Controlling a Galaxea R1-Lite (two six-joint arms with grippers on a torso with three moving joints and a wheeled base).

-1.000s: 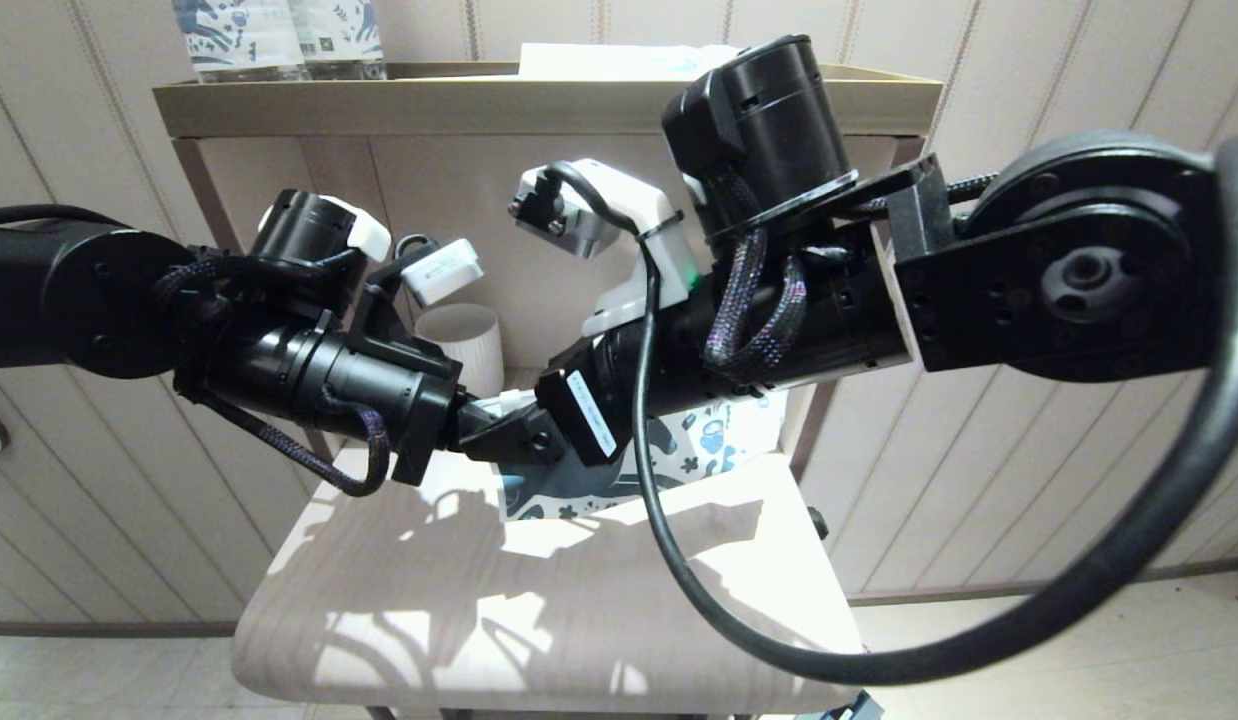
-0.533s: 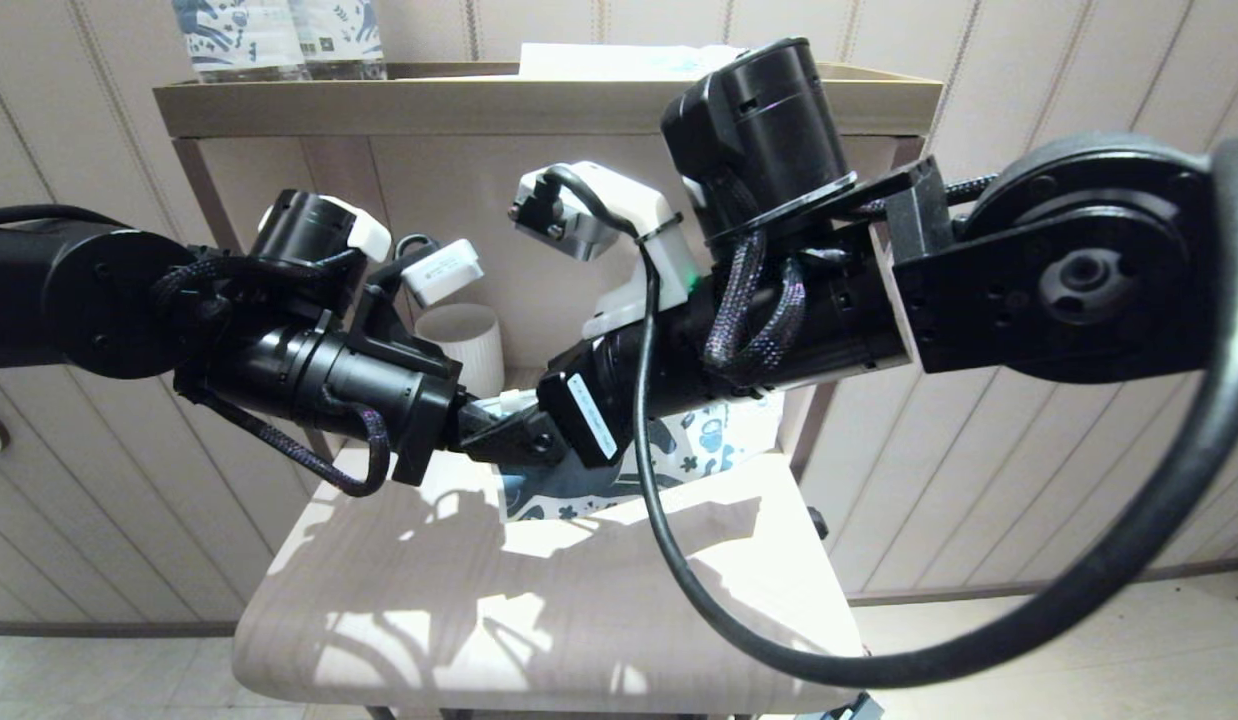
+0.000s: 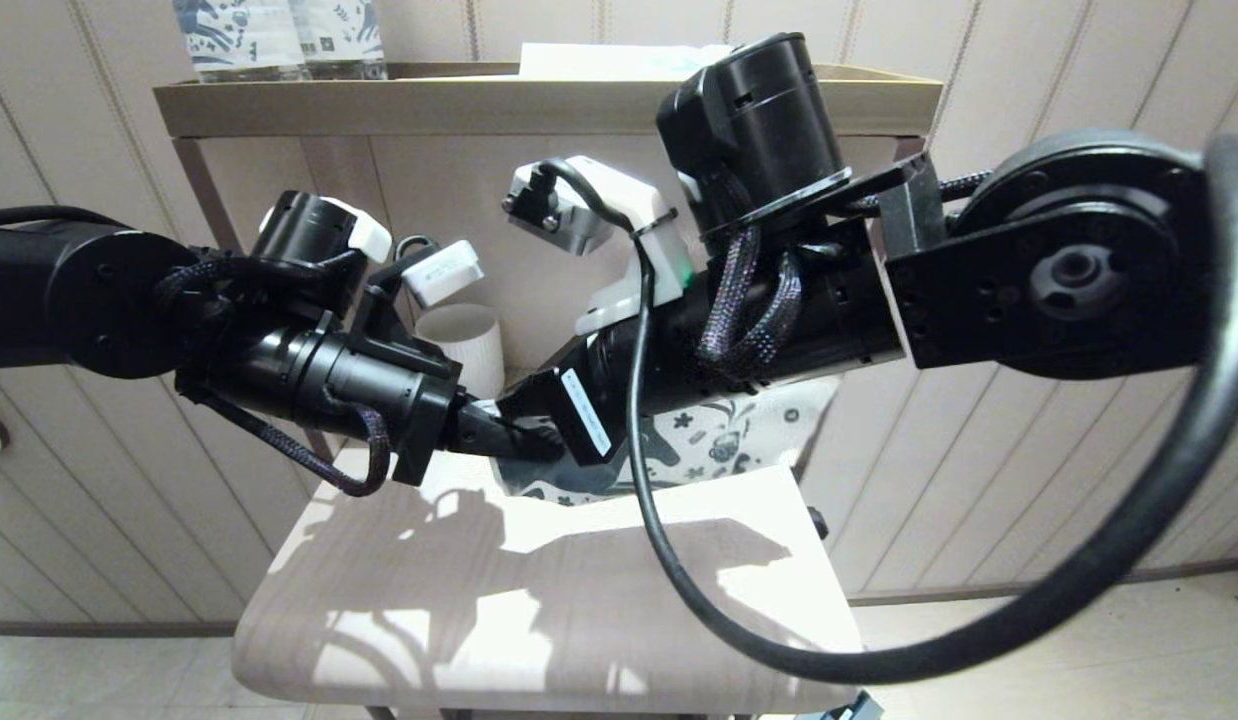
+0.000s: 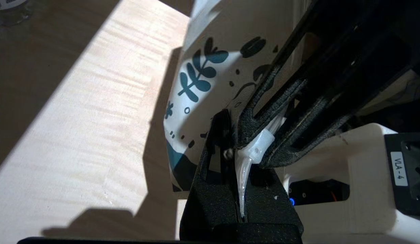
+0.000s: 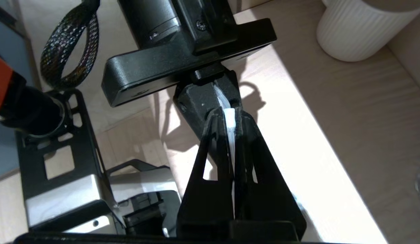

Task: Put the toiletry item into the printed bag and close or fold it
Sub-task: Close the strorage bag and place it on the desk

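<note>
printed bag (image 3: 719,440) held above table's (image 3: 539,600) back edge, comb unseen | left gripper (image 4: 239,159) clamped on bag's clear strip (image 4: 242,169) | right gripper (image 5: 230,125) pinches the same strip beside it, likely to press it closed | versus half a second ago: right gripper closed on the strip.

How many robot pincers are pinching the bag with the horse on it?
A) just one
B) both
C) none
B: the left pincer and the right pincer meet above the table, each shut on the clear top edge of the printed bag.
</note>
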